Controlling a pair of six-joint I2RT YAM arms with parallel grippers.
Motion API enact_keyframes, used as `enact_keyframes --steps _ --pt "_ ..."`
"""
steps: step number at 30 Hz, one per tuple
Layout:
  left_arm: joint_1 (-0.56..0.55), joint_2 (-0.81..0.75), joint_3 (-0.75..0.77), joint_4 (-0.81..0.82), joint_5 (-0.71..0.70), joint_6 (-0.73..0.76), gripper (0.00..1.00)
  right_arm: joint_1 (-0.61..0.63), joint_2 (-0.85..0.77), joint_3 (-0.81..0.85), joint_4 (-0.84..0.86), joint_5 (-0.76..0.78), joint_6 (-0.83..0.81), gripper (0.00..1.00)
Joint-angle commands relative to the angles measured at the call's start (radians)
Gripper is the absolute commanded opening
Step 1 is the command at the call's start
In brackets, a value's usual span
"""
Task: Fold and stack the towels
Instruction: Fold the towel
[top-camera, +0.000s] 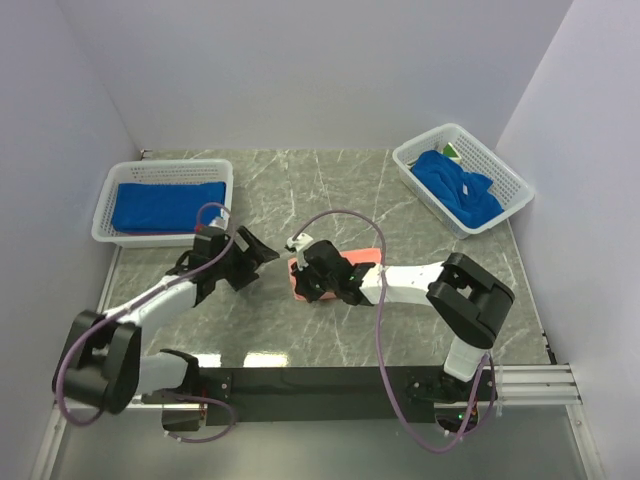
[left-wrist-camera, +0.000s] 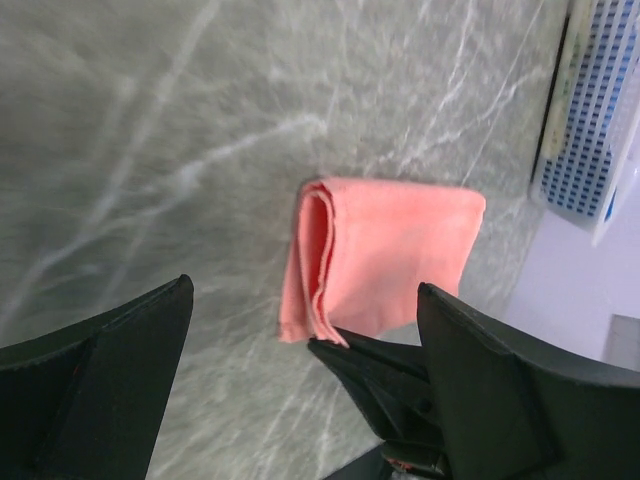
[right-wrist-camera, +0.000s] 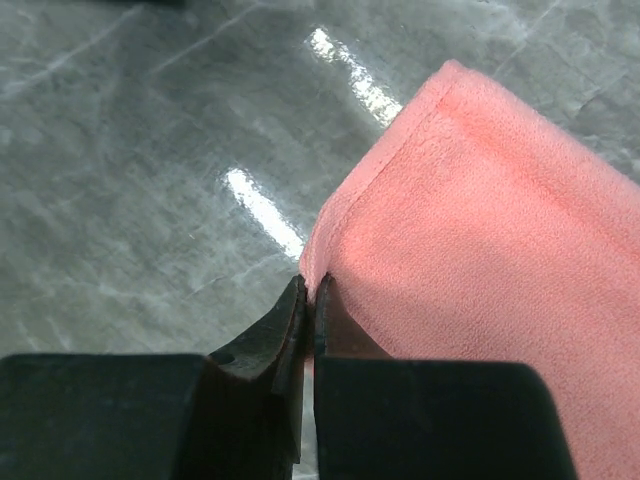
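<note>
Fingers (right-wrist-camera: 268, 345) of the right gripper (right-wrist-camera: 308, 295) pinch the left end of the folded salmon-pink towel (left-wrist-camera: 390, 250) at mid-table (top-camera: 330, 190). Its long axis runs toward the right edge. The left gripper (top-camera: 255, 250), fingers spread, hovers just beside it.

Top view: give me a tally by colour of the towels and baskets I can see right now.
Salmon-pink towel: 1
Blue towel piles: 2, the folded blue pile and the crumpled blue pile; towels per pile unclear
Pale green-marked cloth, barely showing: 1
White baskets: 2, left basket and right basket
Total: 6
</note>
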Motion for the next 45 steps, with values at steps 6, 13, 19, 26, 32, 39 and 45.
enact_keyframes --steps 6,13,19,26,32,39,45 --pt "-0.134 0.205 0.000 0.235 0.017 -0.117 1.00 -0.012 -0.028 0.003 0.059 -0.031 0.011 0.00" --pt "-0.129 0.106 0.006 0.085 -0.163 -0.076 0.99 0.033 0.028 0.120 -0.167 0.115 -0.078 0.20" --pt "-0.082 0.046 0.018 -0.024 -0.207 -0.030 0.99 0.083 0.094 0.230 -0.338 0.213 -0.121 0.46" --pt "-0.007 -0.072 0.032 -0.151 -0.238 0.044 0.99 0.116 0.168 0.338 -0.484 0.293 -0.144 0.53" --pt "0.041 -0.186 0.075 -0.268 -0.301 0.102 0.99 0.129 0.219 0.416 -0.571 0.334 -0.158 0.56" --pt "0.056 -0.269 0.133 -0.349 -0.315 0.159 0.99 0.129 0.257 0.485 -0.648 0.319 -0.171 0.59" --pt "0.062 -0.307 0.153 -0.375 -0.327 0.187 0.99 0.129 0.300 0.528 -0.682 0.299 -0.176 0.59"
